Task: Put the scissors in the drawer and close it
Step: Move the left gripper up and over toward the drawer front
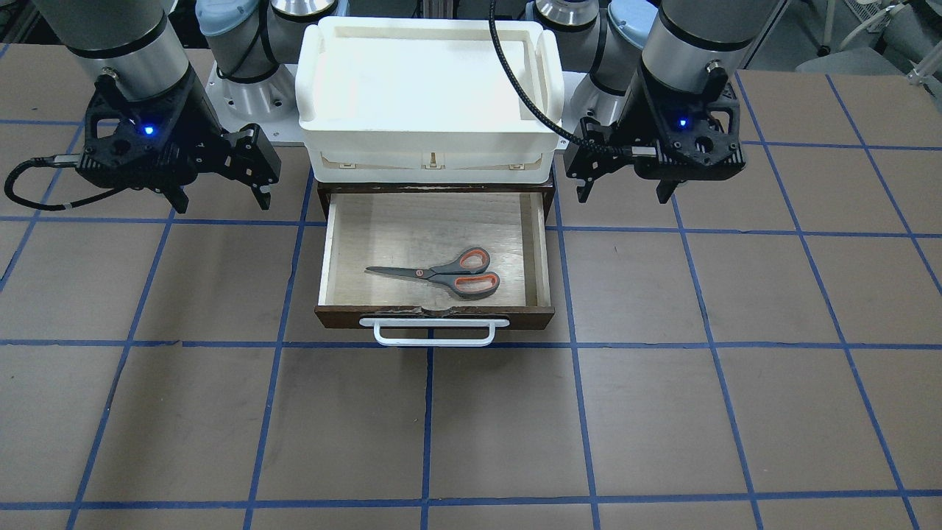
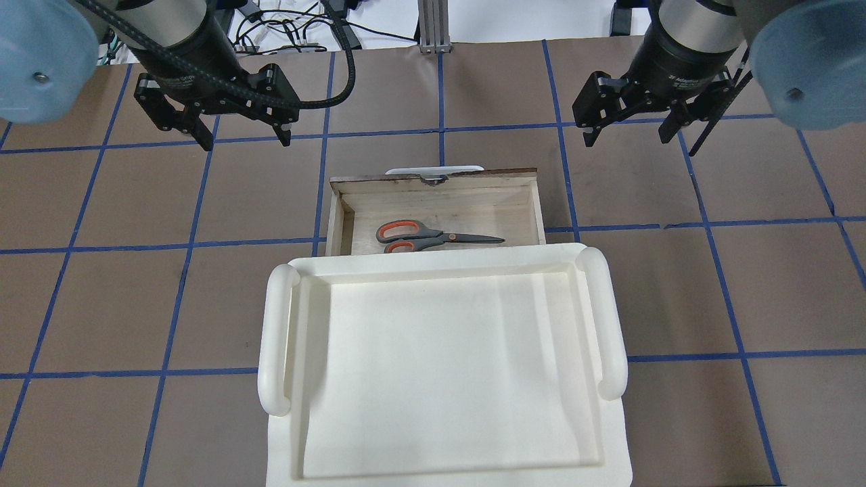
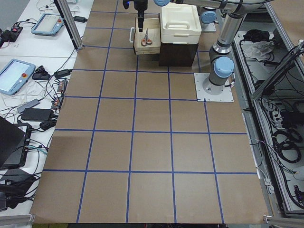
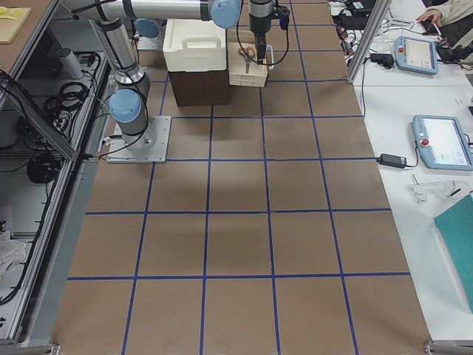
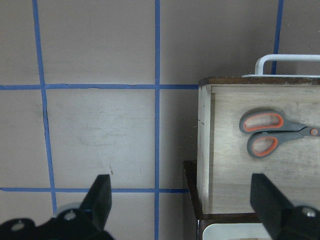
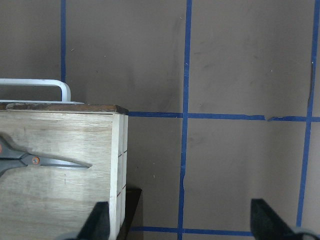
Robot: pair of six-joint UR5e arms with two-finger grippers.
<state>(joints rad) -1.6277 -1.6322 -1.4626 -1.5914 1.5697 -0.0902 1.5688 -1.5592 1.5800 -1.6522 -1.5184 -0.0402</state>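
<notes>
The scissors (image 1: 441, 274), with grey-and-orange handles and dark blades, lie flat on the pale floor of the open drawer (image 1: 434, 315). They also show in the overhead view (image 2: 433, 237) and in the left wrist view (image 5: 272, 132); the right wrist view shows the blades (image 6: 50, 161). The drawer is pulled out, with its white bar handle (image 1: 434, 333) towards the operators' side. My left gripper (image 1: 624, 197) (image 2: 247, 143) hovers open and empty beside the drawer's one side. My right gripper (image 1: 221, 205) (image 2: 626, 141) hovers open and empty beside the other side.
A white plastic tray-box (image 2: 440, 365) sits on top of the dark brown cabinet (image 1: 544, 188) that holds the drawer. The brown table with blue tape lines (image 1: 471, 427) stretches in front of the drawer. A black cable (image 1: 515, 81) runs over the tray-box to my left arm.
</notes>
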